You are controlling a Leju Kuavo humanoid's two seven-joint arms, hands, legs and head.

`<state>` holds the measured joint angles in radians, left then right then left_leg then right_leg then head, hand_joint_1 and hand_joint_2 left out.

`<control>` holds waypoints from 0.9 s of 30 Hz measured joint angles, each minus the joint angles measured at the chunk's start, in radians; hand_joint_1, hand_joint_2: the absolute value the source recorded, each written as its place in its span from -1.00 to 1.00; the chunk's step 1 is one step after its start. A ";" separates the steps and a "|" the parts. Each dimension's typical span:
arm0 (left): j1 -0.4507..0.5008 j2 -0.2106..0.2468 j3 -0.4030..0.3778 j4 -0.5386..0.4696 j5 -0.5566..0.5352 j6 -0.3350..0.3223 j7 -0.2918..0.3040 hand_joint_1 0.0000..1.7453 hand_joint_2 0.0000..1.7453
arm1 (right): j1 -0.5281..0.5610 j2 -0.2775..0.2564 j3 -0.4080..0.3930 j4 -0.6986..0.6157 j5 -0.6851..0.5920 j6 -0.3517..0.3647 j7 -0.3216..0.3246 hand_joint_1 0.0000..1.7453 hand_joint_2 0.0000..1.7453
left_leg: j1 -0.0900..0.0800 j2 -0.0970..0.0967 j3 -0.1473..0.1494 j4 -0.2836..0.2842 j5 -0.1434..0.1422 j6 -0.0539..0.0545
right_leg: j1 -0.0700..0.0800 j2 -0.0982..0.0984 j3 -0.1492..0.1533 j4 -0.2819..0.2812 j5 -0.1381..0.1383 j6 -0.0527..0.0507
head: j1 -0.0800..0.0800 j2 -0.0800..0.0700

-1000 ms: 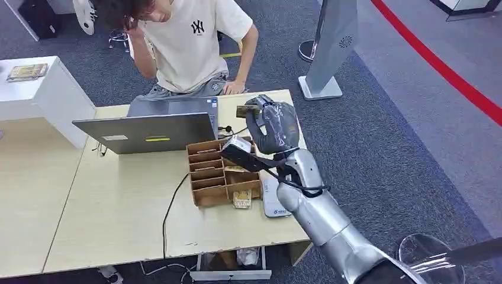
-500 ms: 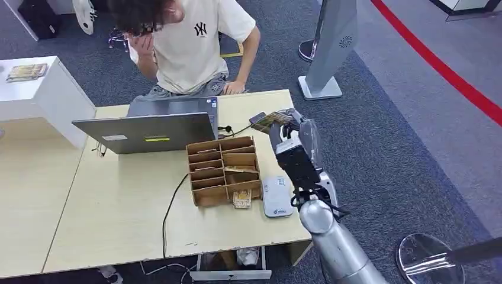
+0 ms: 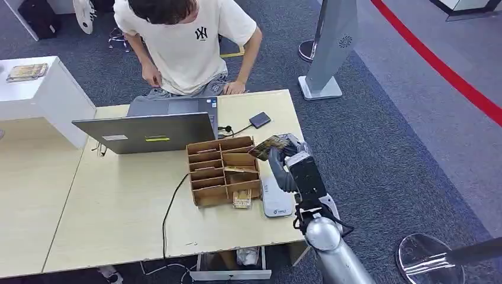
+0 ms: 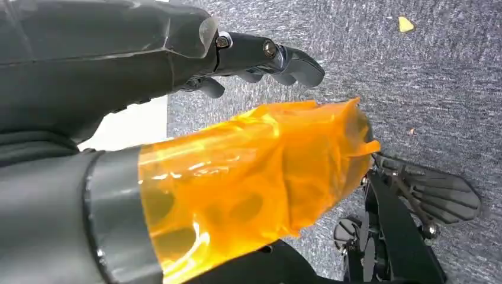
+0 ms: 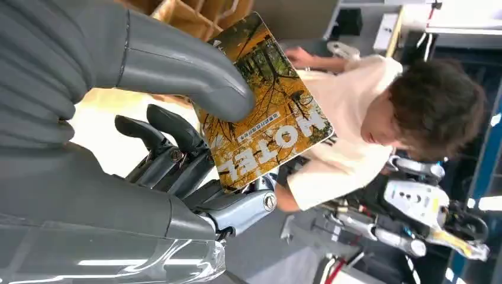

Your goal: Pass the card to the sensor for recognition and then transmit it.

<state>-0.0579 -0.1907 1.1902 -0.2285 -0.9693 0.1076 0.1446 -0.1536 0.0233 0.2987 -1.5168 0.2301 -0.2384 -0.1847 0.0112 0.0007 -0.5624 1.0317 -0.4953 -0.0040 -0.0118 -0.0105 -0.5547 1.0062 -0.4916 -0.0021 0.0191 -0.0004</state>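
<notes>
**Card held over the sensor end of the desk**

We look down on a pale wooden desk standing on dark grey carpet, with a person in a cream T-shirt leaning over its far edge.

The card is a glossy rectangle printed with yellow autumn trees and the white word "HOTEL". We see the right hand pinching it between the thick grey thumb on its printed face and the darker fingers closed behind it, so most of the card juts free beyond the grip. From the head view the card sits tilted in the air above the right corner of the wooden divided box, just beyond the white device lying flat beside that box.

Near the desk's right edge lies a small dark device, and a grey open laptop stands left of the box. Open desk surface stretches to the left and front of the box, and bare carpet lies right of the desk's edge.

The left hand hangs over carpet, its fingers loosely extended and holding nothing, with orange film wrapped around its thumb.
</notes>
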 joint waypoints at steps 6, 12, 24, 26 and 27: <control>0.000 0.000 0.008 0.000 0.007 0.006 0.000 -1.00 -1.00 | 0.015 -0.006 0.001 0.016 -0.025 0.023 0.018 1.00 1.00 | 0.000 0.000 0.000 0.000 0.000 0.000 | 0.000 0.000 0.000 0.000 0.000 0.000 | 0.000 0.000; 0.001 0.000 0.018 0.000 0.014 0.009 -0.003 -1.00 -1.00 | 0.025 -0.016 0.011 0.048 -0.042 0.052 0.041 1.00 1.00 | 0.000 0.000 0.000 0.000 0.000 0.000 | 0.000 0.000 0.000 0.000 0.000 0.000 | 0.000 0.000; 0.001 0.000 0.026 0.000 0.024 0.010 -0.003 -1.00 -1.00 | 0.039 -0.042 0.040 0.139 -0.042 0.095 0.081 1.00 1.00 | 0.000 0.000 0.000 0.000 0.000 0.000 | 0.000 0.000 0.000 0.000 0.000 0.000 | 0.000 0.000; 0.001 0.000 0.026 0.000 0.026 0.010 -0.003 -1.00 -1.00 | 0.039 -0.047 0.040 0.150 -0.042 0.099 0.084 1.00 1.00 | 0.000 0.000 0.000 0.000 0.000 0.000 | 0.000 0.000 0.000 0.000 0.000 0.000 | 0.000 0.000; 0.001 0.000 0.026 0.000 0.027 0.010 -0.003 -1.00 -1.00 | 0.039 -0.050 0.040 0.155 -0.042 0.102 0.087 1.00 1.00 | 0.000 0.000 0.000 0.000 0.000 0.000 | 0.000 0.000 0.000 0.000 0.000 0.000 | 0.000 0.000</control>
<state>-0.0565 -0.1907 1.2165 -0.2285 -0.9419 0.1175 0.1415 -0.1142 -0.0263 0.3384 -1.3622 0.1881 -0.1369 -0.0976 0.0112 0.0008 -0.5624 1.0317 -0.4953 -0.0040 -0.0118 -0.0106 -0.5546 1.0061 -0.4916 -0.0021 0.0191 -0.0004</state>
